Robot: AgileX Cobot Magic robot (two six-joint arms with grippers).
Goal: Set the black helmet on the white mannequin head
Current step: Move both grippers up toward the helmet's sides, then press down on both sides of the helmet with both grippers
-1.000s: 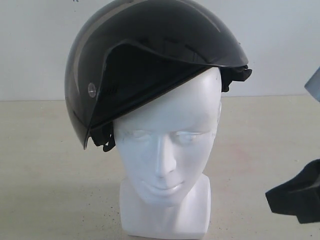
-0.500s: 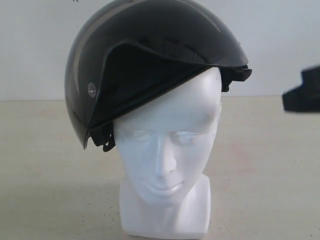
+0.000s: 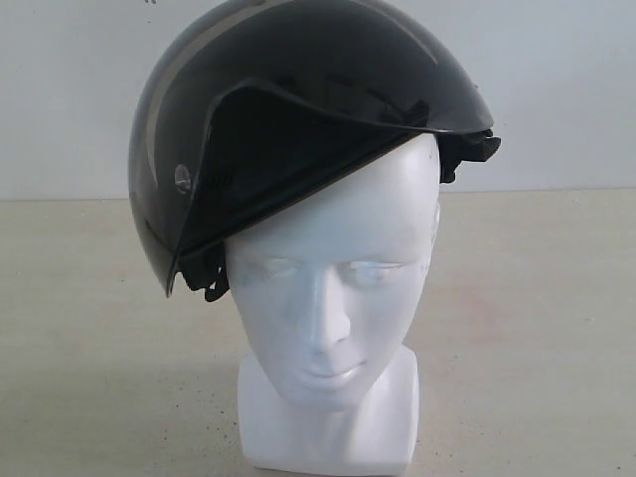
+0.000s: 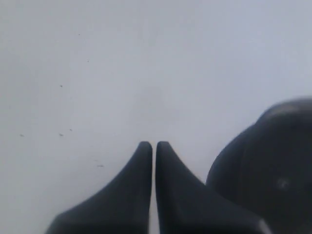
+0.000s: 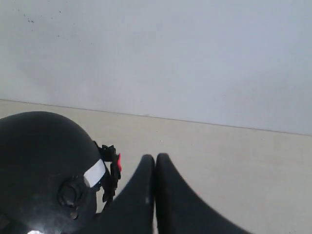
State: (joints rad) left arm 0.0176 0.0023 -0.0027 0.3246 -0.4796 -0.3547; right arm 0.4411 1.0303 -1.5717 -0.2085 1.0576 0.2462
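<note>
The black helmet [image 3: 298,109] sits on top of the white mannequin head [image 3: 333,298], tilted so its visor side hangs lower on the left of the exterior view. Neither gripper shows in that view. In the left wrist view my left gripper [image 4: 154,145] is shut and holds nothing, with the helmet [image 4: 273,161] beside it and apart from it. In the right wrist view my right gripper [image 5: 155,158] is shut and holds nothing. The helmet [image 5: 44,165], with its strap buckle and a white label, lies just beside this gripper without touching it.
The head stands on a pale beige table [image 3: 89,328] in front of a plain white wall [image 3: 556,79]. The table edge against the wall shows in the right wrist view.
The right arm, seen at the right edge of the exterior view one second ago and higher up half a second ago, has gone out of that view. Helmet and head have not moved.
</note>
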